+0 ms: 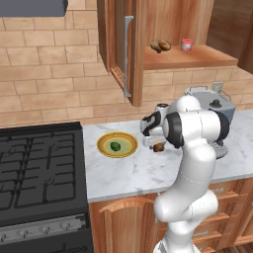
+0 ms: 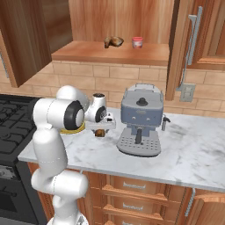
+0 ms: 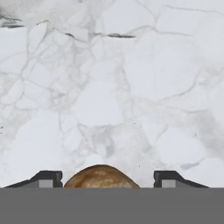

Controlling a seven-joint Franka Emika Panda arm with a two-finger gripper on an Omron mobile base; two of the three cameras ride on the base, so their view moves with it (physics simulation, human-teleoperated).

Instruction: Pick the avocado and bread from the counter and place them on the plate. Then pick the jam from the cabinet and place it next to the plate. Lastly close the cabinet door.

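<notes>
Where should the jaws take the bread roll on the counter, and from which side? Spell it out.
Grip the bread across its rounded middle, coming straight down from above. It is a small smooth dome lying alone on the counter, with bare marble on both flanks, so a fingertip fits on each side. The gripper already straddles it that way.

This is a home kitchen. A white marble counter (image 1: pixel 123 170) lies over wooden base cabinets (image 2: pixel 132 189) with drawers. At 9 o'clock from the counter, in the left base view, stands a black gas stove (image 1: pixel 39 173). The back wall (image 1: pixel 49 74) is covered with tan tiles. Above it hangs a reddish-brown wall cabinet (image 2: pixel 110 52) with its door (image 1: pixel 121 49) open. A grey coffee machine (image 2: pixel 140 118) and a yellow-rimmed plate (image 1: pixel 104 141) stand on the counter.
</notes>
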